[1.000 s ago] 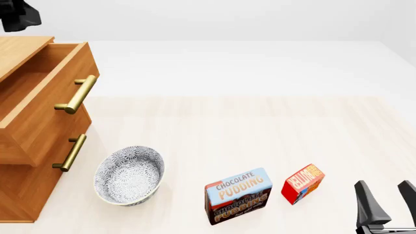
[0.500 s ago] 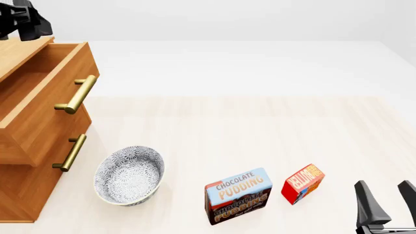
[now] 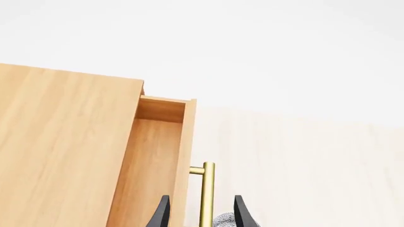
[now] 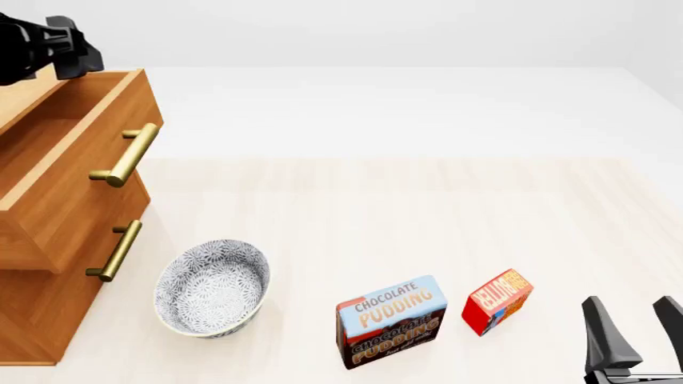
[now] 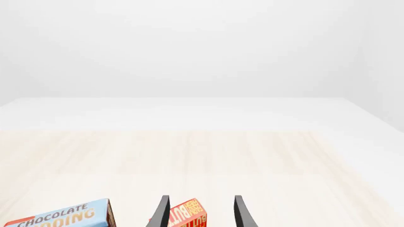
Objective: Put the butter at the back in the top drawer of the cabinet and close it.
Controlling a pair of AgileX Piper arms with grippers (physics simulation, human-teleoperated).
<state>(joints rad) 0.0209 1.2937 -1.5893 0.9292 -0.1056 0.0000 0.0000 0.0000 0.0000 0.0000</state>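
Observation:
The butter [image 4: 497, 301], a small red box with an orange band, lies on the table near the front, right of the pudding box. My right gripper [image 4: 629, 332] stands open to the right of the butter, apart from it; in the right wrist view the butter [image 5: 189, 215] shows just ahead of the open fingers [image 5: 162, 213]. The cabinet [image 4: 32, 320] stands at the left with its top drawer [image 4: 75, 172] pulled out. My left gripper [image 4: 73, 50] hovers above the cabinet's back corner, open and empty. The left wrist view looks down on the drawer's bare inside [image 3: 151, 165] and its brass handle [image 3: 207, 194].
A blue-and-brown Chocolate Pudding box [image 4: 392, 320] stands left of the butter. A patterned grey bowl [image 4: 211, 288] sits in front of the cabinet. The lower drawer's handle [image 4: 115, 250] sticks out below the open drawer.
My left gripper has moved to the right and a little down, coming further into the front view above the cabinet. The right gripper and the objects have not moved.

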